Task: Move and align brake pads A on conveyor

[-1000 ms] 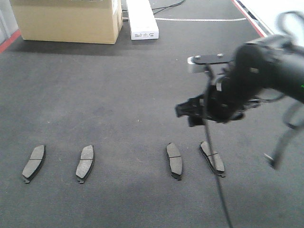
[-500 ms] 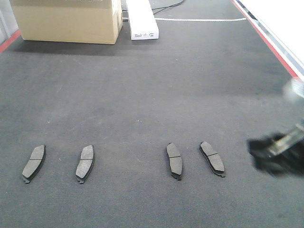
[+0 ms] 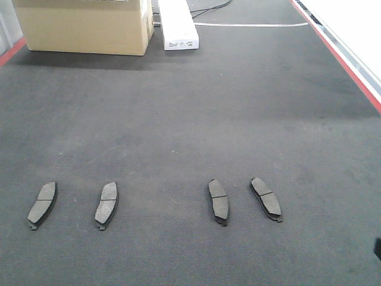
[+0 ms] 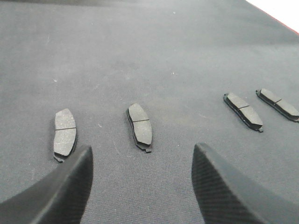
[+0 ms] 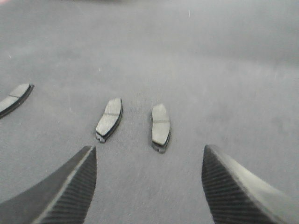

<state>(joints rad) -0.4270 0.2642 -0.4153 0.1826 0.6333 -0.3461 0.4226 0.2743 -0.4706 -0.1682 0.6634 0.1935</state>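
Four dark grey brake pads lie in a row on the charcoal conveyor [image 3: 190,119]: the far left pad [image 3: 42,204], the second pad [image 3: 107,204], the third pad [image 3: 218,201] and the right pad [image 3: 266,198]. Only a sliver of my right arm shows in the front view. My left gripper [image 4: 142,161] is open and empty, hovering just short of the two left pads [image 4: 65,134] [image 4: 140,126]. My right gripper [image 5: 149,158] is open and empty, just short of the two right pads [image 5: 109,119] [image 5: 160,125].
A cardboard box [image 3: 83,24] and a white box [image 3: 177,24] stand at the far end of the conveyor. Red stripes run along the right edge [image 3: 348,59] and the left edge [image 3: 9,53].
The right arm, which hung over the two right pads, has pulled away to the right and almost out of the front view. The pads have not moved.
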